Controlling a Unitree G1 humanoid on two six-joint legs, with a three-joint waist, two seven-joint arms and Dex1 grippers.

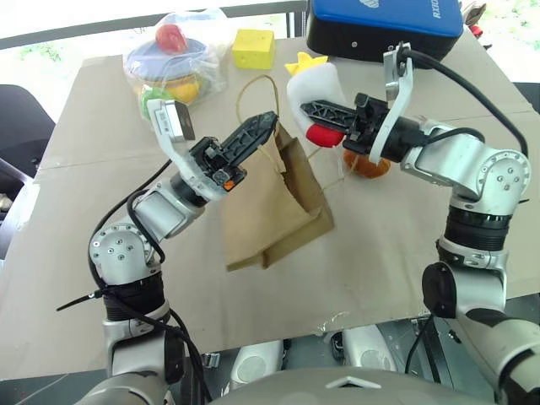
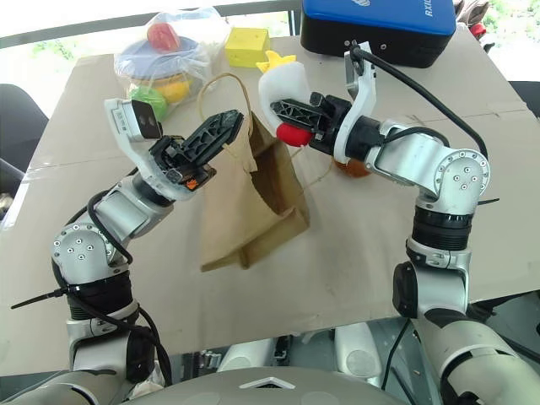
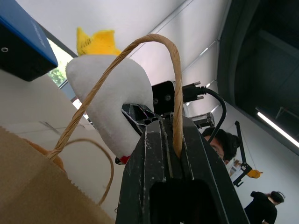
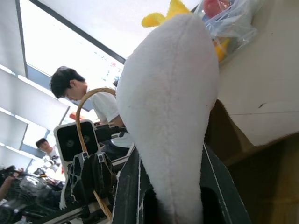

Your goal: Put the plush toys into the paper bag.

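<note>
Left wrist view: fingers [image 3: 180, 154] pinch handle [image 3: 175, 84].

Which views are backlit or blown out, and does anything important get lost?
Left eye view: window strip along the top blown out, table evenly lit. Left wrist view: bright ceiling behind, left hand a dark silhouette, paper bag handle still readable. Right wrist view: window glare, white plush close and soft.

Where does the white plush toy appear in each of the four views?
Left eye view: white plush toy, upper centre, above the paper bag.
Right eye view, upper centre, beside the bag's mouth.
Left wrist view, centre-left, behind the handle.
Right wrist view, centre.
Shared landmark: the twisted-paper handle.
</note>
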